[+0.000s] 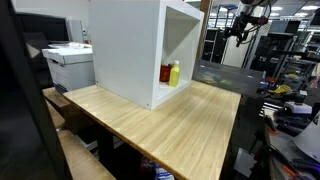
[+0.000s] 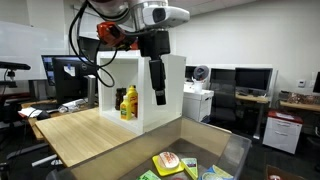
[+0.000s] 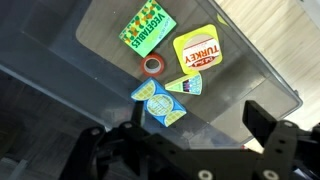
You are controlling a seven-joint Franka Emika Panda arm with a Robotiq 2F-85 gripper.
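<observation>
Gripper (image 2: 158, 97) open above clear bin (image 2: 225, 148).
My jaws stand wide and empty; blue packet (image 3: 160, 106) lies in the bin below me, turkey packet (image 3: 197, 50) and vegetables packet (image 3: 147, 27) just beyond.

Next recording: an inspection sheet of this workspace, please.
Surface: wooden table, carrying a white cabinet.
Job's things: clear bin holding a vegetables packet, turkey packet, red ring and blue packets.
Clutter: yellow bottle and red bottle inside the cabinet.
Grippers: gripper open, empty, hanging above the bin.
Cables: black cables looped beside the arm.
Surroundings: white storage box, monitors, office desks.
</observation>
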